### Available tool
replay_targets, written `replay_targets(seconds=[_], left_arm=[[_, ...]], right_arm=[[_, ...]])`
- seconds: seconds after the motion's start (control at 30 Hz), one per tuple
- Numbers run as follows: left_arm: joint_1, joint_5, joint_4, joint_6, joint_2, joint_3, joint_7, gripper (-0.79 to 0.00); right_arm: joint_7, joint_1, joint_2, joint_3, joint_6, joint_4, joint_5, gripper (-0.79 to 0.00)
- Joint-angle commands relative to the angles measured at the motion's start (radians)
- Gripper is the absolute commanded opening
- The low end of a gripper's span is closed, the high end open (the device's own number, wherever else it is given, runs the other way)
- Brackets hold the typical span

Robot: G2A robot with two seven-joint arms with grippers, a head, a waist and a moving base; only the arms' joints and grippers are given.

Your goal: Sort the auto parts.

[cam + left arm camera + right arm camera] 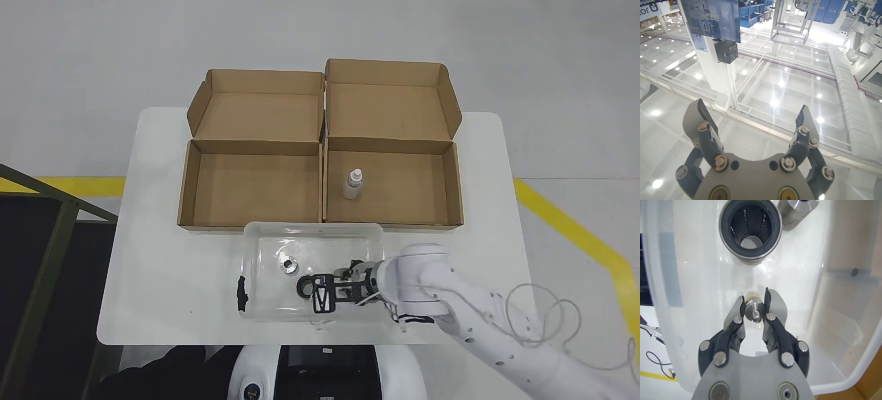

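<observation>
My right gripper [754, 294] is inside the clear plastic bin [829, 313], shut on a small metal fitting [753, 310] with a threaded tip, close to the bin floor. Just beyond it lies a black-lined metal sleeve bearing [750, 232], and past that a solid metal piece [797, 213]. From above, the right gripper [323, 295] is in the bin [262, 232] at its front middle, with a round silver part [287, 266] to its left. My left gripper [751, 111] points up at a ceiling, open and holding nothing.
Two open cardboard boxes stand behind the bin: the left box [195, 185] holds nothing, the right box [450, 185] holds one small white-and-silver part [353, 182]. A small black object [241, 292] sits at the bin's left wall. Bare white table [150, 250] flanks the bin.
</observation>
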Motion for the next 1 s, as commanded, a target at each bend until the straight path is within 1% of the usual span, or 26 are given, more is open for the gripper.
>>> replay_targets(seconds=[0.0,0.23,0.4,0.67,0.73,0.8,0.97], left_arm=[[0.0,0.0,0.0,0.0,0.0,0.0,0.0,0.0],[0.0,0.0,0.0,0.0,0.0,0.0,0.0,0.0],[0.0,0.0,0.0,0.0,0.0,0.0,0.0,0.0],[0.0,0.0,0.0,0.0,0.0,0.0,0.0,0.0],[0.0,0.0,0.0,0.0,0.0,0.0,0.0,0.0],[0.0,0.0,0.0,0.0,0.0,0.0,0.0,0.0],[0.0,0.0,0.0,0.0,0.0,0.0,0.0,0.0]], right_arm=[[0.002,0.002,0.005,0.006,0.002,-0.023,0.006,-0.785],[-0.016,-0.016,0.021,0.061,0.022,-0.105,0.011,-0.785],[-0.091,-0.039,0.03,0.109,0.025,-0.141,0.006,-0.785],[-0.318,-0.058,0.038,0.177,-0.044,-0.133,0.049,-0.785],[-0.393,-0.065,0.038,0.191,-0.054,-0.124,0.07,-0.785],[-0.494,-0.072,0.037,0.206,-0.085,-0.109,0.111,-0.785],[-0.606,-0.066,0.037,0.233,-0.12,-0.08,0.101,-0.785]])
